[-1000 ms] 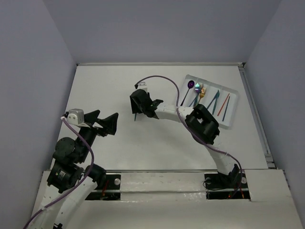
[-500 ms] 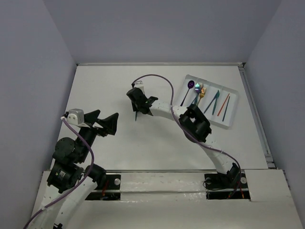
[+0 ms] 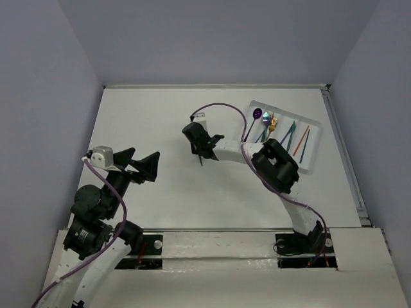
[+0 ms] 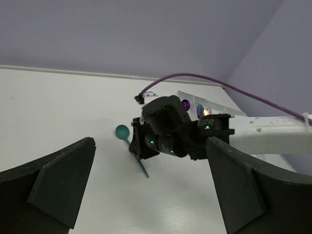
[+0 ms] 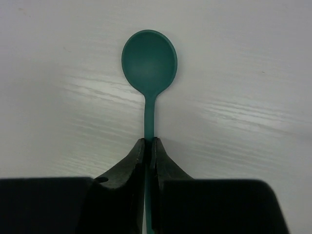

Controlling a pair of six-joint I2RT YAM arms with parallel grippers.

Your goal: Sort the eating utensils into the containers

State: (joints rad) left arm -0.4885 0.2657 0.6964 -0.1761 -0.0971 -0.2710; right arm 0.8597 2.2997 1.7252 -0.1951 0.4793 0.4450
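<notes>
Pincer (image 5: 150,143) (right) clamps teal spoon (image 5: 149,63) by handle.

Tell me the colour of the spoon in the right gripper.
Plain teal: the spoon, clamped in the right gripper, shows best in the right wrist view.

teal spoon (image 5: 149,63): matt and smooth, with a plastic look.
table (image 5: 253,63): white and semi-gloss, with streaky highlights running along a faint grain.
right fingers (image 5: 127,165): black, matt, hard-plastic look.
left fingers (image 4: 58,175): the same dull black, with flat, even faces.
tray (image 3: 311,165): white and smooth; material hard to tell.
tray spoons (image 3: 257,114): shiny, metallic, iridescent.
cable (image 3: 221,106): purple with a smooth sheath.
</notes>
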